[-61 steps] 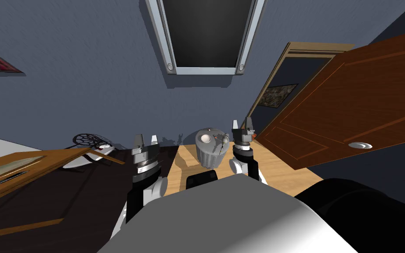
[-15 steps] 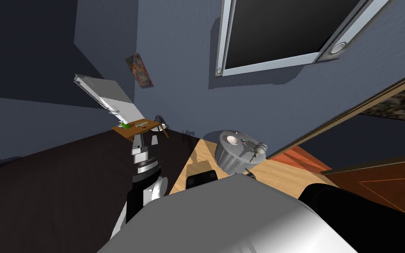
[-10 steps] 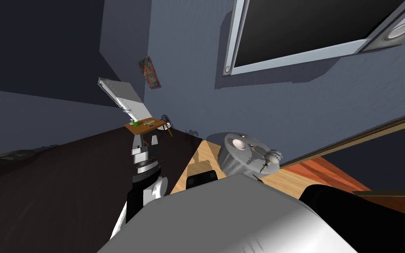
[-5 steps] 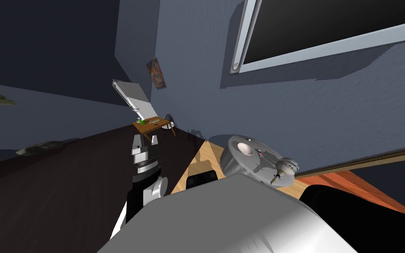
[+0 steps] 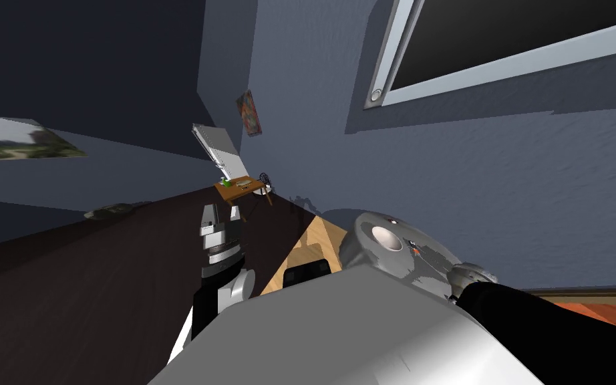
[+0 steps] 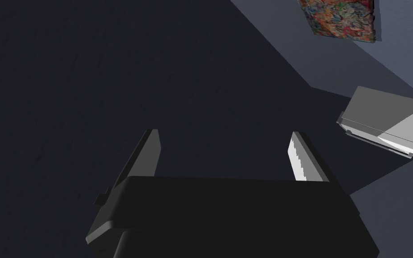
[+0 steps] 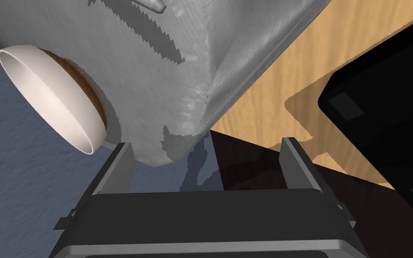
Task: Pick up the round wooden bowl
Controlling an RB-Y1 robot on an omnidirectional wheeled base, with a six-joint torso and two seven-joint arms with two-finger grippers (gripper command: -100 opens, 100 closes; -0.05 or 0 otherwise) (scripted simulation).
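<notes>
The round bowl (image 7: 53, 96), white inside and brown at the base, sits on top of a grey ribbed stand (image 7: 192, 58). In the head view the bowl (image 5: 387, 238) shows as a pale disc on the stand (image 5: 360, 250), just right of my chest. My right gripper (image 7: 208, 150) is open, with its fingers pointing at the stand's lower edge; the bowl lies off to one side, beyond one fingertip. Out over the dark floor, my left gripper (image 5: 222, 212) is held open, and in its wrist view the left gripper (image 6: 225, 134) holds nothing.
A small grey jar (image 5: 472, 274) and a red bit (image 5: 415, 250) share the stand's top. The stand rests on a light wood floor patch (image 5: 313, 240) against the blue-grey wall. Far off are a small wooden table (image 5: 243, 187), a white slab (image 5: 216, 148) and a window (image 5: 500, 47).
I have kept turning left: the stand and bowl slid right and lower in the head view, and the far table drifted right. The door has left the view. My left arm holds its pose.
</notes>
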